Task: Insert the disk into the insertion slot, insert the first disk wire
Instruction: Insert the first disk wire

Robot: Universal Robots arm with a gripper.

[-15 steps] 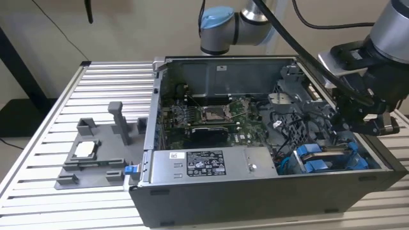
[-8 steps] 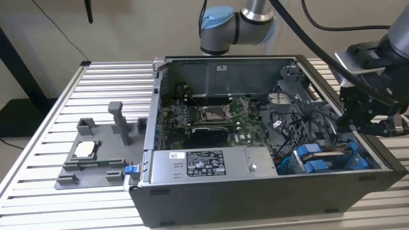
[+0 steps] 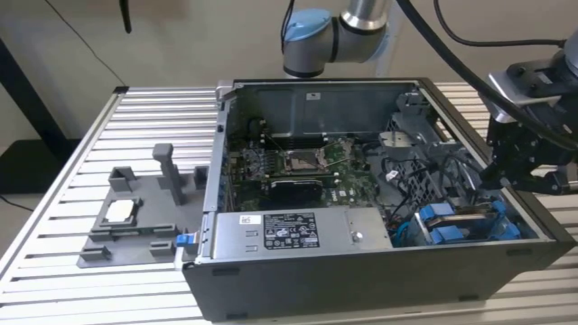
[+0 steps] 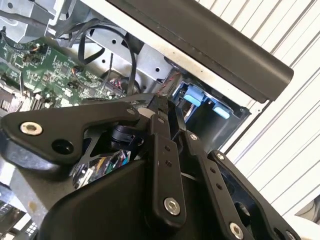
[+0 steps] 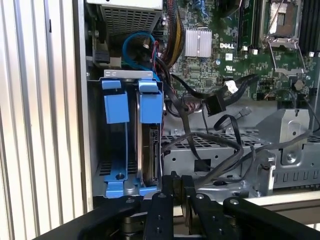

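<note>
The disk [image 5: 150, 150] stands edge-on inside the insertion slot [image 5: 116, 172], under a blue carrier tab [image 5: 150, 105]; the bay beside it holds only a blue frame. In the exterior view the disk [image 3: 462, 218] sits low at the case's right end between blue clips. My gripper [image 5: 180, 182] hovers just outside the case wall by the slot, fingers nearly closed, most likely on something thin between them. A black wire with a flat black connector [image 5: 212, 105] hangs loose over the metal cage, apart from the disk. In the exterior view the gripper [image 3: 495, 179] is above the drive bay.
The open computer case [image 3: 380, 271] lies on a slatted table [image 3: 153, 122]. A silver labelled power-supply box [image 3: 298, 230] fills its front. The motherboard [image 3: 298, 166] lies behind it, with tangled black cables [image 5: 210, 145] near the bay. A grey fixture [image 3: 135, 217] stands at the exterior view's left.
</note>
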